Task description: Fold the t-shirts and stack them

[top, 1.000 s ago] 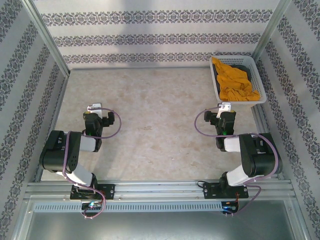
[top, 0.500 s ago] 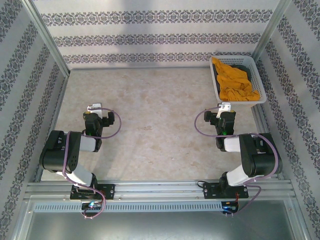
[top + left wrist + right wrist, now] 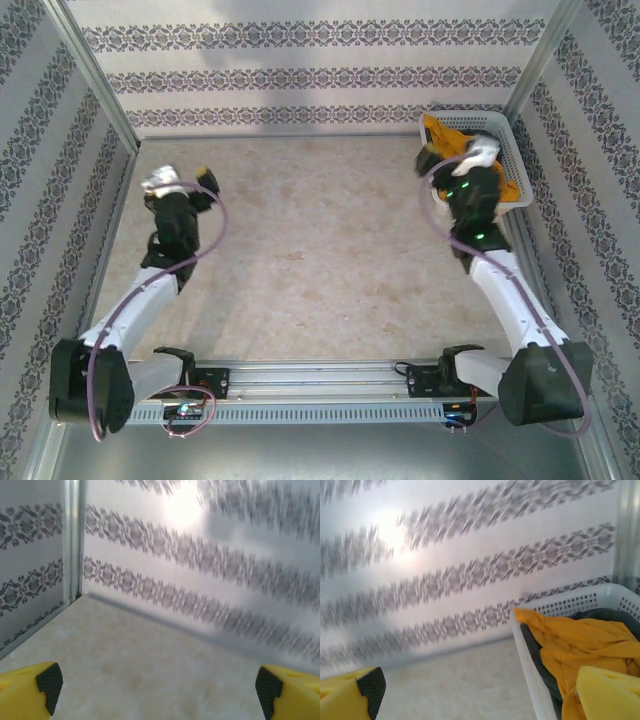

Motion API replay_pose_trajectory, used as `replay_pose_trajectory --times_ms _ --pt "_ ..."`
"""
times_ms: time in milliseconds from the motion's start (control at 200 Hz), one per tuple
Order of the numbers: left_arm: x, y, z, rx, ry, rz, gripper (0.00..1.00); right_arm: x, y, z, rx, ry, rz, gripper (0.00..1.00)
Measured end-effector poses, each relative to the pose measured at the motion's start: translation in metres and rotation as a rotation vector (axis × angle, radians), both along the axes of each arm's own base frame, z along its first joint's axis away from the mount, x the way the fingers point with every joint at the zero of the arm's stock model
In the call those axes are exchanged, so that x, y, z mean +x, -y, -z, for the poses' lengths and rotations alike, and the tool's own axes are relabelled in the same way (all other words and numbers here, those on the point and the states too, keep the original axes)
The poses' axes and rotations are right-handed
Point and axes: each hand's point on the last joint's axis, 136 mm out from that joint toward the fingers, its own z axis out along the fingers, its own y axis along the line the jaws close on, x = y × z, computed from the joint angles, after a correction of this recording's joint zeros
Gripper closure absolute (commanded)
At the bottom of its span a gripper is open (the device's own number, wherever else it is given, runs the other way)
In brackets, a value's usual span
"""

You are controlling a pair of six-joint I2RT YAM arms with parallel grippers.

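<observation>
The mustard-orange t-shirt [image 3: 585,640] lies crumpled in the white lattice basket [image 3: 530,647] at the table's far right corner, on top of the dark charcoal grey t-shirt [image 3: 612,616]. My right gripper [image 3: 463,157] hovers at the basket's near left rim, over part of the mustard shirt [image 3: 441,132]. In the right wrist view it [image 3: 480,695] is open and holds nothing, with one yellow finger [image 3: 607,692] over the cloth. My left gripper [image 3: 178,181] is raised near the left wall. In the left wrist view it [image 3: 157,690] is open and holds nothing.
The basket's rim [image 3: 500,122] stands against the back wall and right frame post. Patterned walls enclose the beige tabletop [image 3: 310,230] on three sides. A metal rail [image 3: 320,375] carries both arm bases at the near edge.
Both arms have unfolded from their tucked poses. The left gripper has risen, and the right gripper has reached forward to the basket.
</observation>
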Motion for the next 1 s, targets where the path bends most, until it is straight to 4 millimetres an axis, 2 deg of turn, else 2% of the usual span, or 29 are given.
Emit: replay_pose_trajectory --times_ms 50,85,115,150,240,355,435,500,580,655,710,764,784,859,909,999 --pt "0.003 -0.022 -0.006 -0.108 0.003 -0.036 0.0 0.008 0.019 -0.01 0.059 -0.032 0.061 0.02" --pt "0.007 -0.035 -0.004 -0.172 -0.016 -0.06 0.0 0.016 0.024 -0.012 0.086 -0.065 0.088 0.03" --pt "0.013 -0.038 -0.001 -0.219 -0.038 -0.058 0.0 0.026 0.026 -0.007 0.108 -0.111 0.102 0.05" --pt "0.023 -0.033 0.008 -0.266 -0.083 -0.035 0.0 0.035 0.028 0.003 0.127 -0.164 0.12 0.07" --pt "0.049 0.011 0.041 -0.368 -0.241 0.089 0.0 0.06 0.034 0.043 0.169 -0.332 0.166 0.16" --pt "0.053 0.09 0.066 -0.425 -0.394 0.276 0.02 0.083 0.057 0.103 0.207 -0.532 0.248 0.2" --pt "0.047 0.144 0.066 -0.446 -0.446 0.407 0.07 0.093 0.074 0.144 0.199 -0.672 0.31 0.2" --pt "0.04 0.179 0.062 -0.463 -0.465 0.494 0.13 0.099 0.087 0.17 0.182 -0.766 0.359 0.19" --pt "0.031 0.207 0.059 -0.485 -0.481 0.567 0.18 0.103 0.1 0.198 0.162 -0.868 0.398 0.19" --pt "0.025 0.222 0.059 -0.504 -0.494 0.601 0.23 0.107 0.106 0.222 0.147 -0.953 0.412 0.22" --pt "0.021 0.229 0.059 -0.522 -0.501 0.616 0.27 0.11 0.109 0.239 0.131 -1.004 0.407 0.29" --pt "0.018 0.231 0.06 -0.531 -0.506 0.621 0.31 0.11 0.108 0.255 0.126 -1.052 0.397 0.4" --pt "0.017 0.231 0.06 -0.537 -0.507 0.621 0.33 0.11 0.107 0.26 0.126 -1.066 0.395 0.46" --pt "0.011 0.229 0.063 -0.548 -0.512 0.614 0.41 0.108 0.105 0.274 0.129 -1.104 0.383 0.83" --pt "0.007 0.227 0.063 -0.555 -0.512 0.611 0.46 0.109 0.103 0.275 0.137 -1.107 0.375 0.99" --pt "0.003 0.224 0.058 -0.556 -0.499 0.611 0.52 0.109 0.1 0.269 0.152 -1.075 0.375 1.0"
